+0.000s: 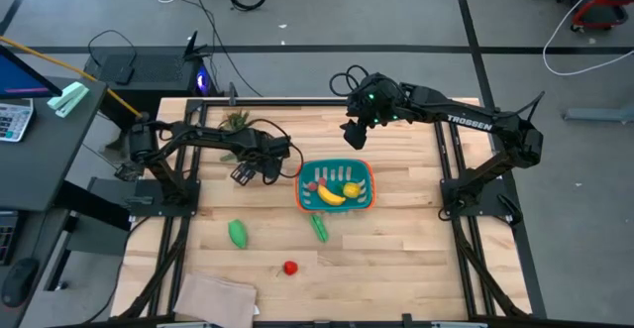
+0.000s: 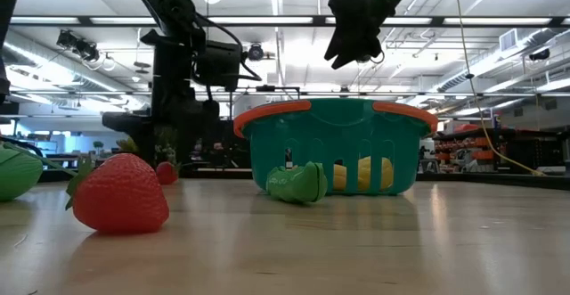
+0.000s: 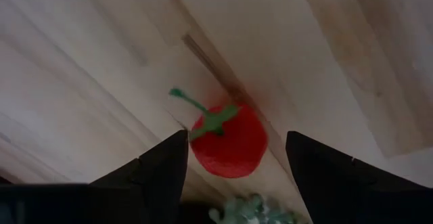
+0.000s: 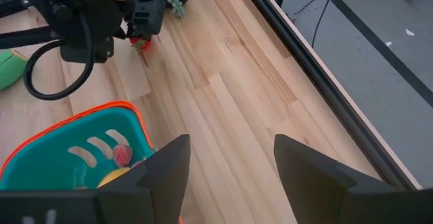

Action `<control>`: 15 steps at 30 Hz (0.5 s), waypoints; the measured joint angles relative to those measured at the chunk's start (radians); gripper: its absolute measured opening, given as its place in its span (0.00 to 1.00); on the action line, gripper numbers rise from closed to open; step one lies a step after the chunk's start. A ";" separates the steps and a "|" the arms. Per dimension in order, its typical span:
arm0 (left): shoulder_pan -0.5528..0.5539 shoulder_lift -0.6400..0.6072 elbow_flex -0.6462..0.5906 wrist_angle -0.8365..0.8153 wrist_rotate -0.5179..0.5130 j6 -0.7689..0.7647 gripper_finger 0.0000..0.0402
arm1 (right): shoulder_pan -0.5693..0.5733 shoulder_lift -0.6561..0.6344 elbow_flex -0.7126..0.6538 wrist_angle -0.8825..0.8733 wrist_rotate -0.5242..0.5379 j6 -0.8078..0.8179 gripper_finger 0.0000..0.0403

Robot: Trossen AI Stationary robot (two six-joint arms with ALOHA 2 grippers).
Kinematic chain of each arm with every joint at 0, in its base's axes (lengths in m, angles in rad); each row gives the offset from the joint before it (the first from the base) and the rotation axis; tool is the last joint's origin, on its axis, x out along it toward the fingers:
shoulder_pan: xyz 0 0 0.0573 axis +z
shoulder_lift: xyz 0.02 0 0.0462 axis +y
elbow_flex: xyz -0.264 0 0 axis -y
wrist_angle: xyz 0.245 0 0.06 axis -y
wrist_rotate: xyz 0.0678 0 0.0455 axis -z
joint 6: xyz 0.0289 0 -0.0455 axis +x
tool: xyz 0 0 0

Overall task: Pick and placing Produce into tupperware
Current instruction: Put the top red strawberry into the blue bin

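A small red round piece [image 3: 230,141] with a green stem lies on the table left of the tupperware [image 1: 337,186]. My left gripper [image 3: 237,135] points down over it, open, one finger on either side; whether they touch it I cannot tell. The teal tupperware with its orange rim stands mid-table and holds a yellow banana [image 1: 332,195], a yellow chunk [image 1: 352,188] and two small red pieces [image 1: 321,183]. My right gripper [image 1: 357,135] hangs open and holds nothing, high above the tupperware's far side. A green pod [image 1: 319,227] lies against the tupperware's near wall.
A second green piece [image 1: 238,233] and a red strawberry [image 1: 290,268] lie nearer the front edge. A tan cloth [image 1: 213,298] sits at the front left corner. The spiky potted plant [image 1: 236,122] stands behind my left gripper.
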State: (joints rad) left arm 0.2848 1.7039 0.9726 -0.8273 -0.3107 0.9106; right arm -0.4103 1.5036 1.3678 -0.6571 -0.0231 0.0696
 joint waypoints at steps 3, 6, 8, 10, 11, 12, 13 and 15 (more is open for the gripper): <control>0.000 0.000 0.000 -0.019 -0.003 -0.072 0.64 | 0.000 0.000 0.000 0.000 0.000 0.004 0.55; 0.000 0.000 0.000 -0.011 -0.002 -0.118 0.64 | 0.000 0.000 0.000 0.000 0.000 0.004 0.55; 0.000 0.000 0.000 -0.009 -0.003 -0.122 0.64 | 0.000 0.000 0.000 0.000 0.000 0.004 0.55; 0.000 0.000 0.000 -0.010 -0.003 -0.124 0.63 | 0.000 0.000 0.000 0.000 0.000 0.005 0.55; 0.000 0.000 0.000 -0.009 -0.003 -0.135 0.63 | 0.000 0.000 0.000 0.000 0.000 0.005 0.55; 0.000 0.000 0.000 -0.009 -0.002 -0.149 0.63 | 0.000 0.000 0.000 0.000 0.000 0.005 0.55; 0.000 0.000 0.000 -0.009 -0.002 -0.166 0.63 | 0.000 0.000 0.000 0.000 0.000 0.005 0.55; 0.000 0.000 0.000 -0.009 -0.002 -0.198 0.63 | 0.000 0.000 0.000 0.000 0.000 0.005 0.55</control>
State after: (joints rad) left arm 0.2852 1.7035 0.9726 -0.8368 -0.3124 0.7129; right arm -0.4103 1.5036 1.3678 -0.6571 -0.0231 0.0742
